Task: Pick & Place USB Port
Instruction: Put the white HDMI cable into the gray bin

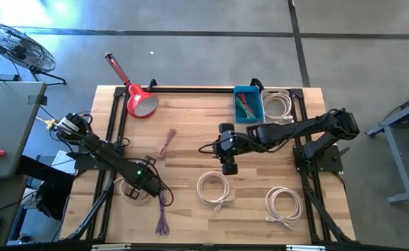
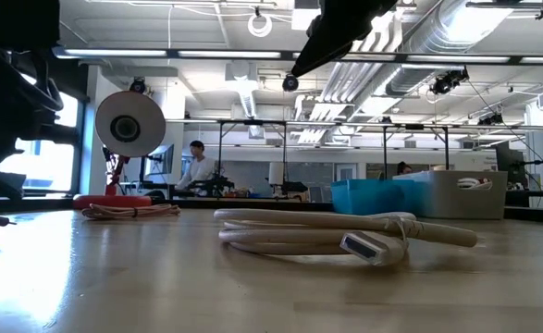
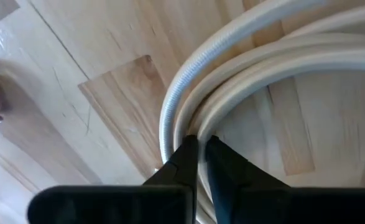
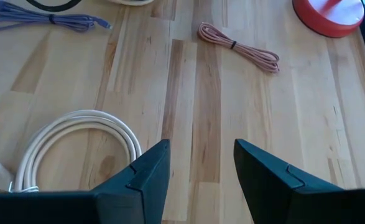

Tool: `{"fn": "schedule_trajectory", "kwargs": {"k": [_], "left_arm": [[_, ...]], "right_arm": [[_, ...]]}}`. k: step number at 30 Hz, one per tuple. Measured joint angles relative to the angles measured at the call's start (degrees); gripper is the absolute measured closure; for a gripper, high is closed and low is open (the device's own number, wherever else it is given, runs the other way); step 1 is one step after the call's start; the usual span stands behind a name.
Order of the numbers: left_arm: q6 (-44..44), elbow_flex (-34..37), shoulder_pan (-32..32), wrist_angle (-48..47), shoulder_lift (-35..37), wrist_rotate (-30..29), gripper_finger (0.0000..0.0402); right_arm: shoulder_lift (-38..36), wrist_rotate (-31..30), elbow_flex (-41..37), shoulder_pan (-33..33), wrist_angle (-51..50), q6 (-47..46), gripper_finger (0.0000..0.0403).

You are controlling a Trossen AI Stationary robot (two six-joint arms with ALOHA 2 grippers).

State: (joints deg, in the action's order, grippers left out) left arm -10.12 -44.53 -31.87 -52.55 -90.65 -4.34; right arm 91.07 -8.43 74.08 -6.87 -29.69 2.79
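High view: wooden desk (image 1: 190, 139). The left gripper (image 1: 143, 183) is low over a white cable coil (image 1: 133, 189) near the desk's front-left corner. The right gripper (image 1: 228, 162) hangs over the desk's middle. Two more white coils lie toward the front edge, one (image 1: 213, 188) at mid-desk, one (image 1: 283, 205) toward the front-right corner. A blue bin (image 1: 248, 104) and a white bin (image 1: 278, 106) stand at the back edge, a red lamp (image 1: 139, 101) at back left, a pink cable bundle (image 1: 166, 143) toward the middle, and a purple cable (image 1: 163, 209) by the front edge.

Low view: a coil with its connector (image 2: 364, 246) lies flat on the desk.

Left wrist view: fingers (image 3: 185, 163) pinched together on a strand of the coil (image 3: 244, 68).

Right wrist view: fingers (image 4: 151, 171) part open, holding nothing, above bare wood beside a coil (image 4: 83, 140).
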Motion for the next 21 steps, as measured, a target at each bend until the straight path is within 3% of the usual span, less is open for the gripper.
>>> {"fn": "schedule_trajectory", "kwargs": {"k": [5, 12, 21], "left_arm": [[-2.2, -0.8, -0.1, -0.7, -0.2, -2.6, 0.0394], [-3.1, -8.1, 0.0, -4.2, -0.4, -9.4, 0.0397], [-2.3, -16.4, -0.8, -11.0, -0.4, -20.0, 0.0399]], "right_arm": [[0.0, 0.0, 0.0, 0.0, 0.0, 0.0, 0.0233], [0.0, 0.1, 0.0, -0.5, 0.2, 0.0, 0.0234], [0.0, 5.5, 0.0, -4.2, 3.0, 2.6, 0.0234]]}}
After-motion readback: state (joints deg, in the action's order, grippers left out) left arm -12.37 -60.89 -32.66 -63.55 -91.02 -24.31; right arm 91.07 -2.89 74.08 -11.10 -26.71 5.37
